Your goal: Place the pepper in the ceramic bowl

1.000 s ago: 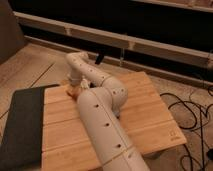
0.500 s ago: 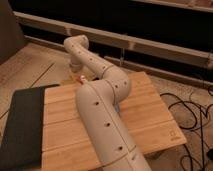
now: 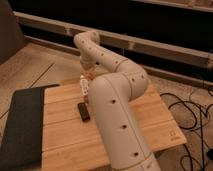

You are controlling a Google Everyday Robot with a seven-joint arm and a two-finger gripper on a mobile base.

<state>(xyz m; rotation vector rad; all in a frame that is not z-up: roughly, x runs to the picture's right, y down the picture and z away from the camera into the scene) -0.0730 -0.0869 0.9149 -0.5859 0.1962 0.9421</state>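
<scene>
My gripper [image 3: 85, 80] hangs from the white arm, which arches over the back left part of the wooden table [image 3: 150, 120]. It points down just above the table's back edge. A small orange-red bit, likely the pepper [image 3: 90, 74], shows at the gripper. A small white piece [image 3: 84, 86] sits right under the gripper. A small dark object [image 3: 83, 111] lies on the table in front of the gripper. It is not the black ceramic bowl. My arm hides the middle of the table.
A dark grey mat [image 3: 20, 125] lies to the left of the table. Black cables [image 3: 192, 112] lie on the floor to the right. A low rail along the wall [image 3: 165, 47] runs behind the table.
The gripper has lifted from the table's left part and moved right and toward the back edge. The small dark object on the table, hidden before, now shows.
</scene>
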